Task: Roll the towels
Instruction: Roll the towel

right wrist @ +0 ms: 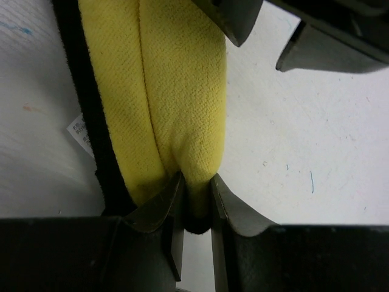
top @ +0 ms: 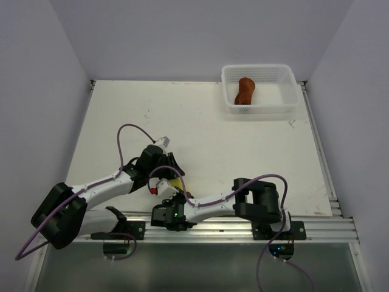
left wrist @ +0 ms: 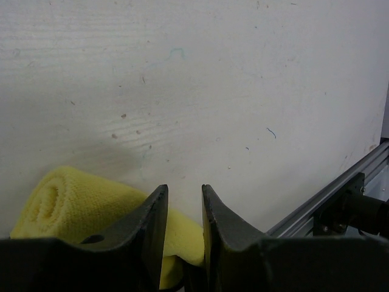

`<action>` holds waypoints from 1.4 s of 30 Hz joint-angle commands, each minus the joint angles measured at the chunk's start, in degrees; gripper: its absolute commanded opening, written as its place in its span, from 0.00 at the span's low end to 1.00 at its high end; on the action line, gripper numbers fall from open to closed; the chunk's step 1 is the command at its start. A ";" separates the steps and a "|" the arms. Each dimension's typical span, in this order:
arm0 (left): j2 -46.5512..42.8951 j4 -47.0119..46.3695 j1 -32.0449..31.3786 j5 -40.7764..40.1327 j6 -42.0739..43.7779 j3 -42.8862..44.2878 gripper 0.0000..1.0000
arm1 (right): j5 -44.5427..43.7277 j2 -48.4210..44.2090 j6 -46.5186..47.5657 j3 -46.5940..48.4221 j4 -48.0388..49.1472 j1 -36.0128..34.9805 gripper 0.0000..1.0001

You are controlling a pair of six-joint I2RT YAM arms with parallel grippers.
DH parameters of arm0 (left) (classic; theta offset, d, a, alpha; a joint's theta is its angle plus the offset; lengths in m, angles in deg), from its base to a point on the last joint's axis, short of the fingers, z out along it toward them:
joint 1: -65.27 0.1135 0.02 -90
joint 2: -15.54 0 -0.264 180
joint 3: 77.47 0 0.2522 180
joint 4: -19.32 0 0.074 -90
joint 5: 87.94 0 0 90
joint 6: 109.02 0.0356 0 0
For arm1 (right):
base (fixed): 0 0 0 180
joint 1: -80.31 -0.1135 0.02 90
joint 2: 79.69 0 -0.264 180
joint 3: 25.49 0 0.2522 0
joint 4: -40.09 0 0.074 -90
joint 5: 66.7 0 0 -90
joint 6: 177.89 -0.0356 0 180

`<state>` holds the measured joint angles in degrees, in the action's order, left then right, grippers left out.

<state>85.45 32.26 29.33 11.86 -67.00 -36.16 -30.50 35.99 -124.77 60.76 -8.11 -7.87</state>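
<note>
The bright yellow towel [right wrist: 164, 91] with dark edging lies partly rolled near the table's front edge, between both grippers; only a sliver of it [top: 177, 182] shows from above. My right gripper [right wrist: 196, 179] is shut on one end of its roll. My left gripper [left wrist: 182, 188] is over the towel [left wrist: 67, 204], with nothing between its narrowly parted fingers. The rolled end shows as a spiral at lower left in the left wrist view. The rust-brown towel [top: 245, 90] lies rolled in the white mesh basket [top: 285, 103], far from both grippers.
The basket stands at the table's far right corner. An aluminium rail [top: 243, 228] runs along the front edge, just behind the grippers, and shows in the left wrist view [left wrist: 328, 201]. White walls close in the table on the left, back and right.
</note>
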 commanded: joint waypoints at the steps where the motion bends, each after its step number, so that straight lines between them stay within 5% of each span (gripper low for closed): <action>1: -1.44 -4.10 -0.88 1.27 -1.67 -0.39 0.33 | 5.37 3.59 -0.30 1.69 -0.37 -0.85 0.00; 15: 1.72 -8.67 -1.50 -0.05 -3.43 -8.73 0.32 | 5.99 3.86 -0.03 2.22 -0.81 -0.85 0.01; 31: 5.15 -13.42 -1.59 0.21 -3.61 -14.37 0.30 | 8.88 -6.15 -0.65 -1.82 1.47 1.60 0.31; 42: 5.76 -15.18 -2.20 -0.05 -3.43 -16.30 0.30 | 19.87 -17.67 2.78 -8.93 10.61 3.37 0.48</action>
<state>89.02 10.12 27.97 12.52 -71.18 -49.51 -15.12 22.81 -122.65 53.22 -2.07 -4.96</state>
